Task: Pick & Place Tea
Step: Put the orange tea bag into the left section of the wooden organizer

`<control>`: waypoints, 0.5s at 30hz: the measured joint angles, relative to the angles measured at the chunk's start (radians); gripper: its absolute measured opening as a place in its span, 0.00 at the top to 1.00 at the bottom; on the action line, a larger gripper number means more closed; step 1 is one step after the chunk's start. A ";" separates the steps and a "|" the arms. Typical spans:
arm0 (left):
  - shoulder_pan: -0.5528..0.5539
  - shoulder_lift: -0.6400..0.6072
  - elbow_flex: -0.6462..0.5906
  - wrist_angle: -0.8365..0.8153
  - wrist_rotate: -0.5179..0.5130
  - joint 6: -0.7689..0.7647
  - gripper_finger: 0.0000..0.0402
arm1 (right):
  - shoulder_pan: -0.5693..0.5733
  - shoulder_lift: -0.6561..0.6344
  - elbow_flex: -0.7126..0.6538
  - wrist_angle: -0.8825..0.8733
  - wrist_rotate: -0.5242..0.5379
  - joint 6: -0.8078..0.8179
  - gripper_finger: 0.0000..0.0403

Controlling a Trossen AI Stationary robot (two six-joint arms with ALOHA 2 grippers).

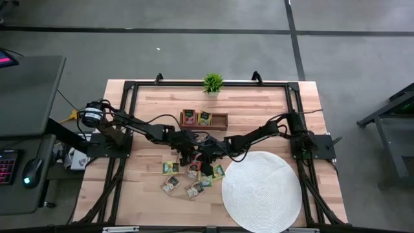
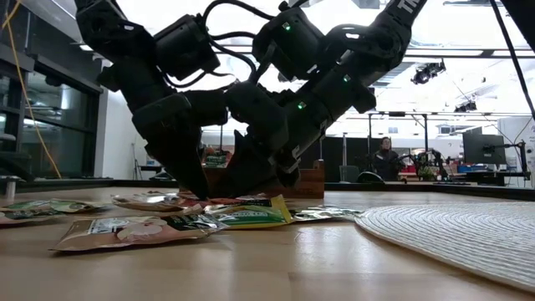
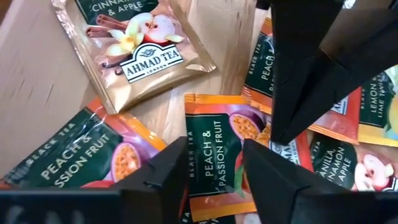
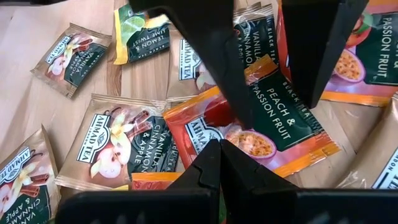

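Several small square tea packets [image 1: 171, 184] lie flat and partly overlapping on the wooden table, near its middle. Both grippers hang low over this pile. My left gripper [image 3: 214, 174] is open, one finger on each side of an orange Peach & Passion Fruit packet [image 3: 214, 143]. My right gripper [image 4: 217, 149] is shut, with its tips over the edge of a red-orange packet [image 4: 205, 127]. In the right wrist view the left gripper's fingers [image 4: 217, 62] straddle that same orange packet [image 4: 280, 115]. In the low view both grippers [image 2: 201, 188] reach down to the packets. My left gripper's fingers point down on either side of the orange packet's middle [image 3: 214, 155], which lies flat on the pile. I cannot tell whether they touch it. My right gripper's shut tips point down at the red-orange packet's edge [image 4: 208, 137]. Whether they touch it cannot be told.
A wooden tray [image 1: 220, 120] holding two packets sits just beyond the pile, and a small green potted plant [image 1: 212, 82] stands at the far edge. The round white mat [image 1: 262, 191] lies to the right of the pile, near the front. A black frame [image 1: 129, 97] borders the table.
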 joint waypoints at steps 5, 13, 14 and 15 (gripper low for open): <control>0.000 0.001 0.000 -0.014 0.023 -0.001 0.76 | 0.000 0.000 0.000 0.000 0.001 0.000 1.00; 0.000 0.002 -0.002 -0.020 0.028 0.003 0.97 | 0.000 0.000 0.000 0.000 0.007 0.000 1.00; 0.000 0.002 -0.002 -0.020 0.028 0.003 0.98 | 0.000 0.000 0.000 0.000 0.007 0.000 1.00; 0.000 0.002 -0.002 -0.021 0.028 0.004 0.99 | 0.000 0.000 0.000 0.000 0.007 0.000 1.00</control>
